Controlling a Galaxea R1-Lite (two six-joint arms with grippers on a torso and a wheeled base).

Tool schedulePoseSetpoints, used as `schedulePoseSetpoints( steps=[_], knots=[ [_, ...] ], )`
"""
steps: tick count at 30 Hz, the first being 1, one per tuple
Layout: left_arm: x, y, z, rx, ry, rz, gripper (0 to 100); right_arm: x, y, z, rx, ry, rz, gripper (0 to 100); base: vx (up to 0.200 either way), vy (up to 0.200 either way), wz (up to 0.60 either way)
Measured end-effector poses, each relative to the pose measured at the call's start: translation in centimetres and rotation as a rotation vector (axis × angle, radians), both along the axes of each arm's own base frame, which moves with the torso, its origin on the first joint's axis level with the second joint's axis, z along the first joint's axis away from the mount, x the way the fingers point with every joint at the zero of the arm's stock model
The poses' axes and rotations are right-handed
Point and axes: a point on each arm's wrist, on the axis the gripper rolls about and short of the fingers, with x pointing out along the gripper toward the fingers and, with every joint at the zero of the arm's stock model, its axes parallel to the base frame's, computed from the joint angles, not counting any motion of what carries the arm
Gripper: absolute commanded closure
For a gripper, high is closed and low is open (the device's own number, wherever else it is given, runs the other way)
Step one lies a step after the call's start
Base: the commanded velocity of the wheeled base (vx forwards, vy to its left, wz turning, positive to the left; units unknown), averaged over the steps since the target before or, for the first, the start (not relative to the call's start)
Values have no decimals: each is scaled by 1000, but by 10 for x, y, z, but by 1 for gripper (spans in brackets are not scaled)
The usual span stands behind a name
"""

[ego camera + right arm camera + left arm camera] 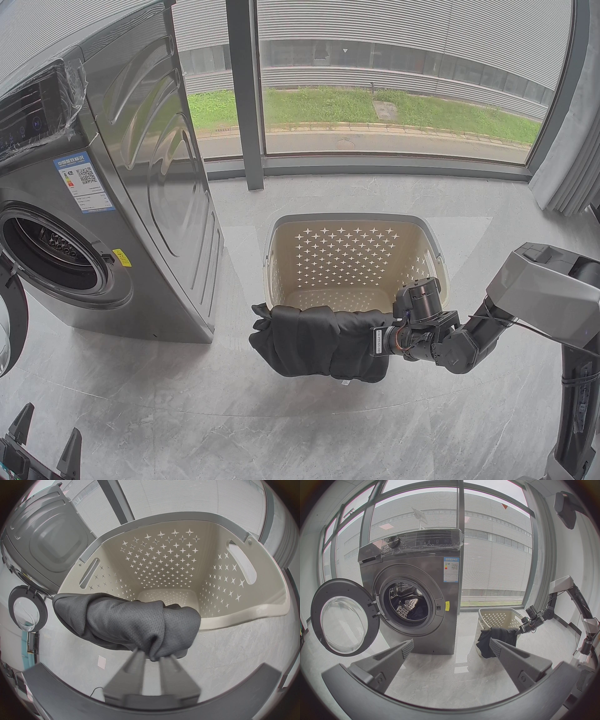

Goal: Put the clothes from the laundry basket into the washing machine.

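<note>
A cream laundry basket [350,217] with a grey rim stands on the floor, right of the grey washing machine [156,187]. Its inside [168,595] holds no clothes. My right gripper [153,658] is shut on a dark grey garment [125,620] just in front of the basket's near rim. The garment [312,340] hangs bunched across that rim and down the outside. The machine's round door [342,617] stands swung open, and something dark lies in the drum [417,612]. My left gripper [451,645] is open and holds nothing, well above the floor, facing the machine.
Grey tiled floor [250,412] lies bare between the machine and the basket. A tall window with a dark post [247,94] runs behind them. A curtain [572,156] hangs at the far right. The open door [9,319] juts out at the machine's left.
</note>
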Motion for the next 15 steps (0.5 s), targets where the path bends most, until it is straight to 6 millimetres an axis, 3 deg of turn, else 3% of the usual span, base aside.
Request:
schedulePoseSetpoints(
  steps=[8, 15],
  knots=[
    [0, 0, 0, -7, 0, 2, 0, -6, -2, 11, 19, -7, -9, 100, 0, 0, 0],
    [0, 0, 0, -9, 0, 3, 0, -24, -7, 42, 42, -52, 2, 100, 0, 0, 0]
  ],
)
